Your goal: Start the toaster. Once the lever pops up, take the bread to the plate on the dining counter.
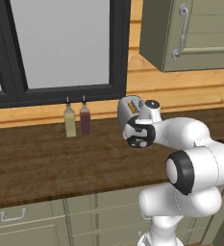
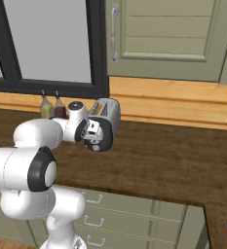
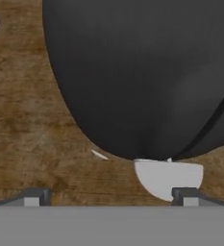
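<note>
The small rounded silver-grey toaster point(image 1: 129, 109) stands on the dark wood-grain tabletop point(image 1: 41, 158) near the wall, just right of two slim bottles point(image 1: 77, 120). The gripper point(image 3: 111, 194) hangs at the toaster's black end panel point(image 3: 142, 72), its fingertips point(image 3: 36, 196) spread wide apart, grasping nothing, above a pale rounded part point(image 3: 168, 178).

glossy white rounded arm point(image 1: 190, 158) with black joint rings
</note>
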Available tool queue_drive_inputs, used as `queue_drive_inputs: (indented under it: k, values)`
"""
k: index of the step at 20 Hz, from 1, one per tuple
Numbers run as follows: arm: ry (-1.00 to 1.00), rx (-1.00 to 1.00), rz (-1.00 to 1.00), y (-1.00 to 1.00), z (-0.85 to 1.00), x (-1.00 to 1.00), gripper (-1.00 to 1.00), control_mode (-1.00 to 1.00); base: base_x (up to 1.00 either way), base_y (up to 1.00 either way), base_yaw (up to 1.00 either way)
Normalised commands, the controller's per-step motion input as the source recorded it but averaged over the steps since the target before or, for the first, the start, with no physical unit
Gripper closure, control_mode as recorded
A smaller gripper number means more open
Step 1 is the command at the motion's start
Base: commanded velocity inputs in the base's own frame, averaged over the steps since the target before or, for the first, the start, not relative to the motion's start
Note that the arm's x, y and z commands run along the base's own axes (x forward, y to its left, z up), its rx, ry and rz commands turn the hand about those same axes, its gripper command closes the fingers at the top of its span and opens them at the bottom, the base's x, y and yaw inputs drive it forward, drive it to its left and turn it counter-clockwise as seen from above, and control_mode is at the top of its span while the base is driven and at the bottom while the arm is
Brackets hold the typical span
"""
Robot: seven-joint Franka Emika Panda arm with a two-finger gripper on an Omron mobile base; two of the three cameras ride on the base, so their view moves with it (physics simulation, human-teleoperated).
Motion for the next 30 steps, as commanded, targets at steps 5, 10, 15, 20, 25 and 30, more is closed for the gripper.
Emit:
queue_drive_inputs:
  k: [5,10,15,20,25,30]
  values:
    - [0.0,0.0,0.0,0.0,-0.19,0.0,-1.0,-1.0,0.0,0.0,0.0]
    - [0.0,0.0,0.0,0.0,0.0,0.0,-1.0,-1.0,0.0,0.0,0.0]
    - [-0.07,0.0,0.0,0.0,0.03,0.0,-1.0,-1.0,0.0,0.0,0.0]
    - [-0.12,0.0,0.0,0.0,0.31,0.0,-1.0,-1.0,0.0,0.0,0.0]
    - [-0.25,0.0,0.0,0.0,0.42,0.0,-1.0,-1.0,0.0,0.0,0.0]
    - [-0.26,0.0,0.0,0.0,0.6,-0.08,-1.0,-1.0,0.0,0.0,0.0]
